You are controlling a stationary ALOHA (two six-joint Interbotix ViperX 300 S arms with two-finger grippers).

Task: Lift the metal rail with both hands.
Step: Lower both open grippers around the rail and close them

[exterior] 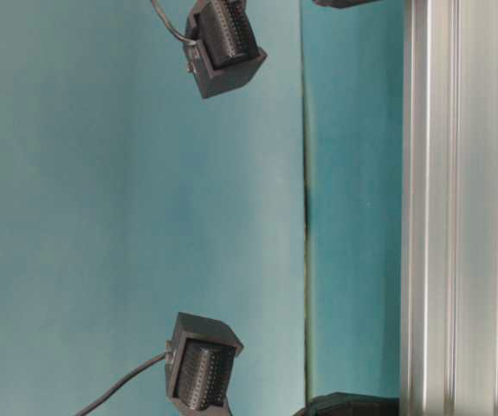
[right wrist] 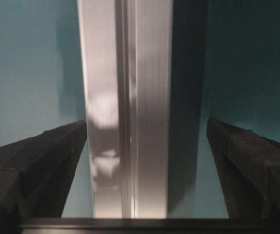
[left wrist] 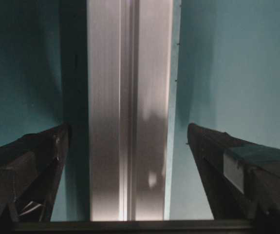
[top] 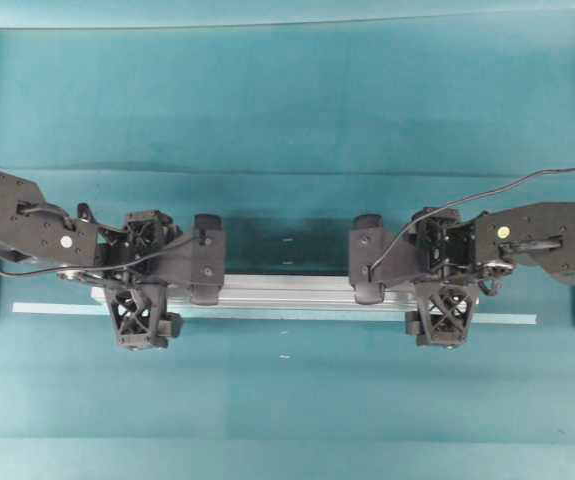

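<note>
Jaws stand wide astride the metal rail (left wrist: 130, 112).

A pale tape strip (top: 37, 309) crosses the teal tabletop (top: 287, 120).

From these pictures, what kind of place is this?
Probably a robotics lab bench: a teal cloth-covered table, a long silver aluminium rail, and two black robot arms, left gripper and right gripper, straddling it.

overhead: straight down | table-level: low, rotated | wrists: close, sharing metal rail (left wrist: 130, 112)
</note>
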